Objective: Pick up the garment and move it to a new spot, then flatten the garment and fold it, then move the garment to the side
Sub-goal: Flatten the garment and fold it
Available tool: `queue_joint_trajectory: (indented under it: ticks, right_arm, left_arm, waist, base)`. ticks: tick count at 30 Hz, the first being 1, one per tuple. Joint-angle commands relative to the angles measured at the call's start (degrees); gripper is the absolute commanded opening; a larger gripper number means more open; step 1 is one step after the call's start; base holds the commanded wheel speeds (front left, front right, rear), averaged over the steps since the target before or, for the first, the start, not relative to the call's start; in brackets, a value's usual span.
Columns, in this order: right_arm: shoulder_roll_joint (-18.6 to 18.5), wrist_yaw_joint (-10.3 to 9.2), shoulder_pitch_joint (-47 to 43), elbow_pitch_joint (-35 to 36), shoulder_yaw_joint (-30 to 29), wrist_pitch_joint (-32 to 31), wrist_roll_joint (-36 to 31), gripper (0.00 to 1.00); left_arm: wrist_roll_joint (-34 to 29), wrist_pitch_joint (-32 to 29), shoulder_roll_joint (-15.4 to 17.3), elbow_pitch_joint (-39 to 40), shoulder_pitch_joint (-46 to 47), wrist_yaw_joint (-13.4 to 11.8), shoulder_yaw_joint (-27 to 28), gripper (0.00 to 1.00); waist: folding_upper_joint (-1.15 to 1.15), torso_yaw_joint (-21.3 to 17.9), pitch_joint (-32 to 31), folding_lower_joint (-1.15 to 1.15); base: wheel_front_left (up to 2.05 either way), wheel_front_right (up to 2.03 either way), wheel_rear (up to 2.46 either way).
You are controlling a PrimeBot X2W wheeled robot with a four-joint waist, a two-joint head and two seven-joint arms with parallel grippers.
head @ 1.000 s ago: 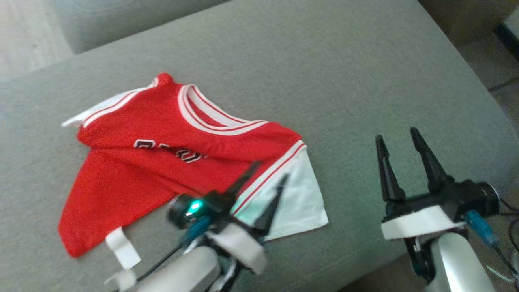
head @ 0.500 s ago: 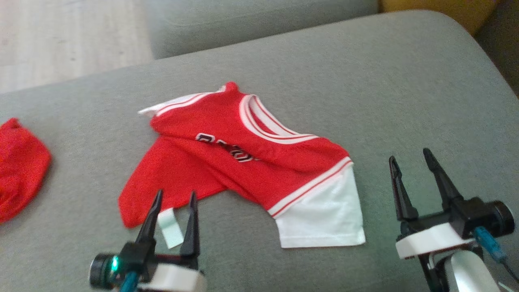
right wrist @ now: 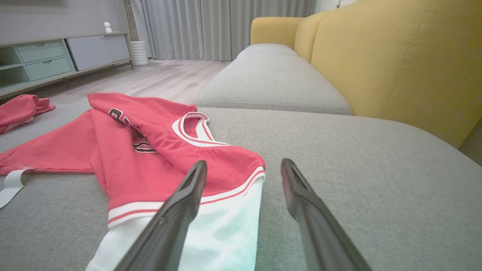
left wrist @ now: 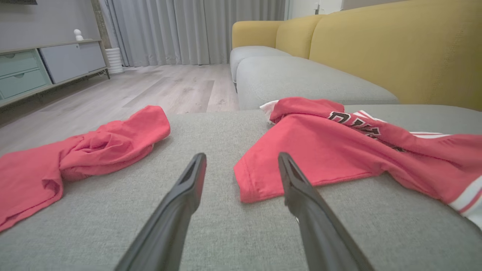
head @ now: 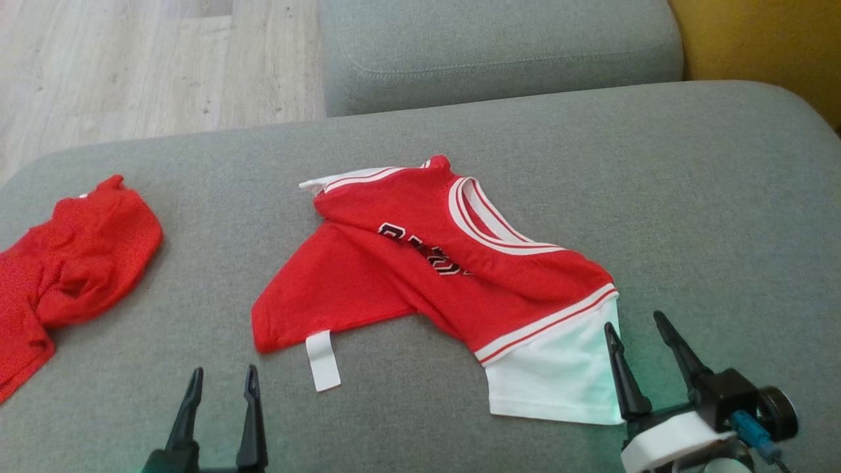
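The garment [head: 427, 276] is a red jersey with white trim and black lettering, lying rumpled on the grey sofa seat [head: 723, 197]. A white panel [head: 558, 381] sticks out at its near right and a white tag [head: 323, 361] at its near hem. My left gripper [head: 223, 374] stands open near the seat's front, short of the hem; in the left wrist view it [left wrist: 241, 156] points at the garment's [left wrist: 331, 150] corner. My right gripper [head: 635, 322] is open beside the white panel, its left finger over that panel's edge [right wrist: 226, 233]. Both hold nothing.
A second red garment [head: 72, 263] lies crumpled at the seat's left end. A further grey cushion [head: 499, 59] lies beyond, a yellow backrest [head: 755, 39] to the right, and wooden floor [head: 131, 66] to the far left. A low cabinet [left wrist: 37, 67] stands across the room.
The head camera has swung, bringing the second red garment into view. My left gripper has drawn back from over the jersey's white panel to the near left. The jersey lies as before.
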State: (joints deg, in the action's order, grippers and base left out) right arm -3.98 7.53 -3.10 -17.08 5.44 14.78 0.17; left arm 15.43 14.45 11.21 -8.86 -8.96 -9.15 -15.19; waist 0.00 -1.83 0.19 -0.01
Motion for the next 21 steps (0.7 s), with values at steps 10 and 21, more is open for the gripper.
queue_joint_trajectory:
  ticks: [10, 21]
  right_arm:
    - [0.8, -0.04, 1.4, 0.3, 2.8, 0.2, 0.3, 1.00]
    - [-0.6, -0.04, 2.5, -0.4, 0.6, -2.5, -2.8, 1.00]
  left_arm:
    - [-4.8, 0.5, -4.3, -1.2, 0.8, 6.1, 8.9, 1.00]
    - [-11.3, 0.5, -5.2, -3.5, 3.8, 9.6, 6.4, 1.00]
  waist:
    - [0.00, -0.2, -0.2, 0.01]
    - [0.00, -1.9, 1.6, 0.01]
  base:
    - [0.00, 0.00, 0.00]
    - [0.00, 0.00, 0.00]
